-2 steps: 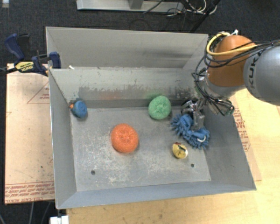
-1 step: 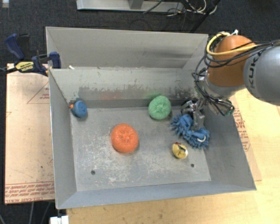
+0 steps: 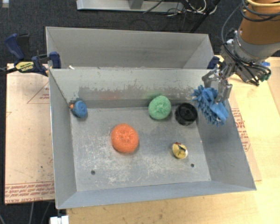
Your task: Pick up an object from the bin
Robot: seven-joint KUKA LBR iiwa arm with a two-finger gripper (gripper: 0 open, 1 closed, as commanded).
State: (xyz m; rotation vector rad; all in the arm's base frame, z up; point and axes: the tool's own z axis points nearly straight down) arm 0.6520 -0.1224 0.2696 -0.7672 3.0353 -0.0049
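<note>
The gripper (image 3: 218, 88) clenches a blue frilly toy (image 3: 211, 105), which hangs just right of the black ring (image 3: 185, 114). A green ball (image 3: 159, 107) sits just left of the ring, and an orange ball (image 3: 125, 138) lies farther to its lower left.

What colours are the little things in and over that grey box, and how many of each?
Blue: 2, a blue ball by the left wall and a blue frilly thing between the fingers of the gripper
Green: 1, a green ball
Orange: 1, an orange ball
Black: 1, a black round thing
Yellow: 1, a small yellow thing
Total: 6
</note>
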